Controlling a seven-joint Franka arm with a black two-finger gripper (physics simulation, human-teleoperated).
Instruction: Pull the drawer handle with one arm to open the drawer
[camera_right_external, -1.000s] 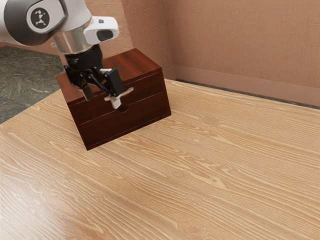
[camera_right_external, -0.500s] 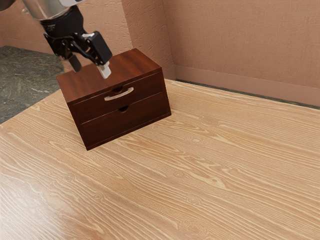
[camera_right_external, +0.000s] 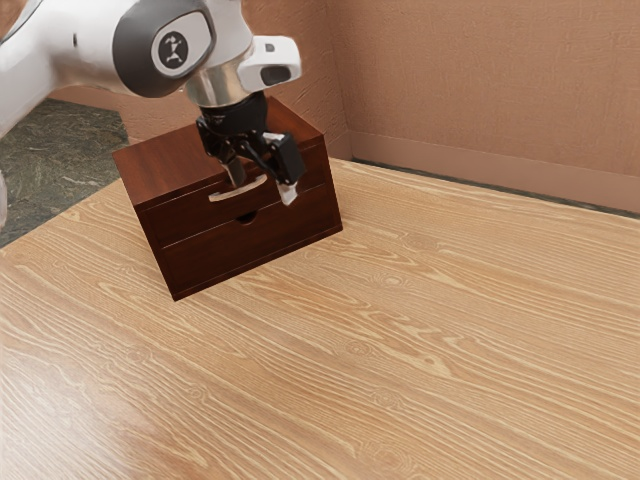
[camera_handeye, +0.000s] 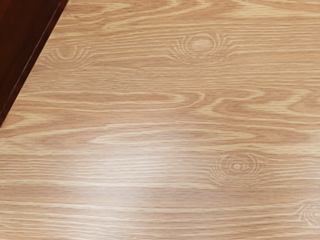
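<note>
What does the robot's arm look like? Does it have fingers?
The arm is smooth, round and white. It has a grey round cap with a little white arrow mark on it. Under a shiny silver ring sits a black hand with two fingers, and one finger has a pale tip.

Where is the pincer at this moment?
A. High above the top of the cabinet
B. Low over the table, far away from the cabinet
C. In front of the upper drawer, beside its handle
C: in the exterior view the pincer hangs before the upper drawer front of the cabinet, fingers spread, next to the pale handle.
</note>
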